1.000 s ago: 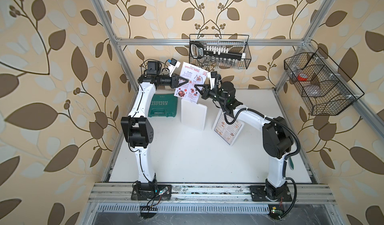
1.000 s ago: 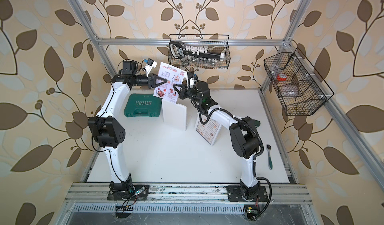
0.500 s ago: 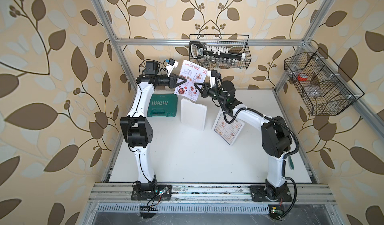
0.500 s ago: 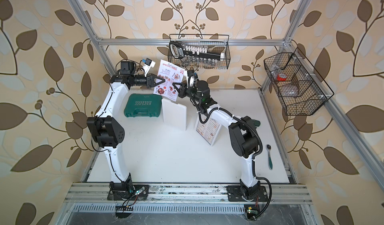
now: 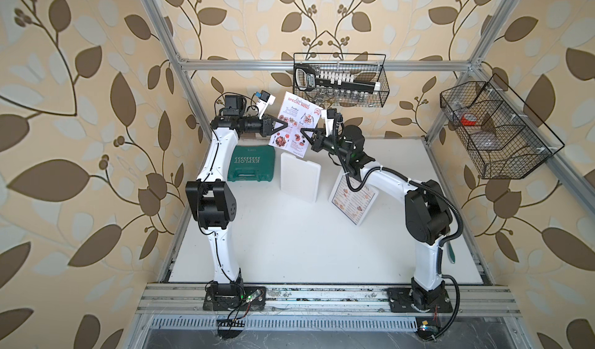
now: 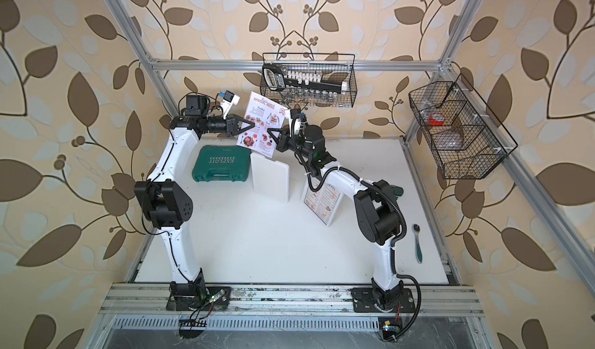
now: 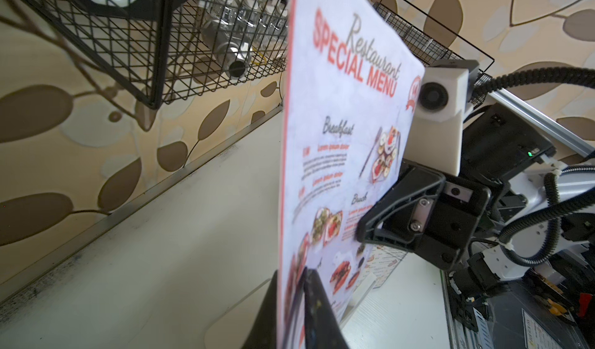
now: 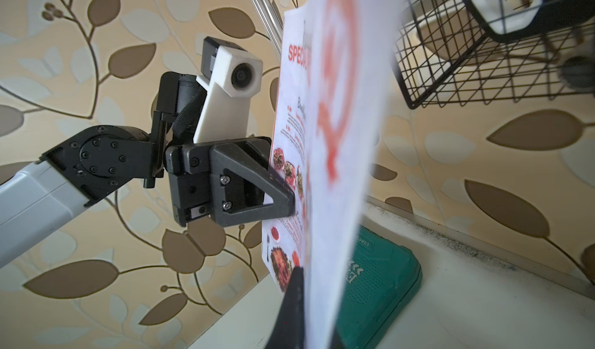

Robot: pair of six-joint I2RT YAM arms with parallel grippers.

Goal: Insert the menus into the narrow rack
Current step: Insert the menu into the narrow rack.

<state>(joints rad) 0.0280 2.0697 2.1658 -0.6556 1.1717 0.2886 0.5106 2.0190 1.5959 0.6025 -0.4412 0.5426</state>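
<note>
Black wire basket point(image 5: 381, 88) holds small bottles point(image 5: 338, 94) and a black-and-white tool point(image 5: 335, 80).

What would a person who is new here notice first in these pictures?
First, the Special Menu sheet, held in the air by both side edges, the left pincer on one and the right pincer on the other, near the wire basket on the back wall. Next, the second menu on the table under the right arm, and the green case by the left arm.
</note>
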